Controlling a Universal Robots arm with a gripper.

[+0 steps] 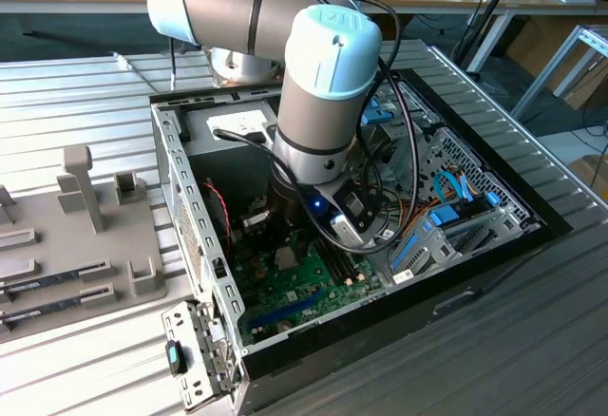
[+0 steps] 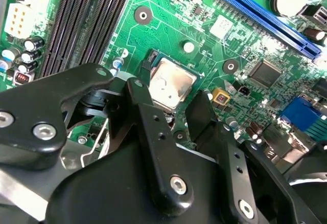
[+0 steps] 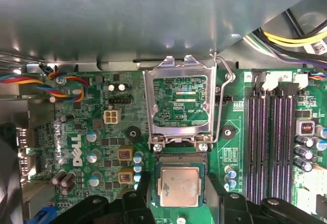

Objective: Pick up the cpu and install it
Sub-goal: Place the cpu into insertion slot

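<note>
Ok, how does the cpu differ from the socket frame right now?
The cpu is a solid dull silver square lying flat in the socket; the socket frame is a larger shiny metal surround with an open middle, swung back off it. Both are metal and roughly square.

The cpu [image 3: 179, 186] is lying in its socket on the motherboard [image 3: 235, 116], inside the computer case [image 1: 180, 198] — the gripper [image 3: 179, 183] is hanging right over it, the raised socket frame [image 3: 178, 104] is standing just beside, and the memory slots [image 3: 271, 142] are running alongside both.
</note>
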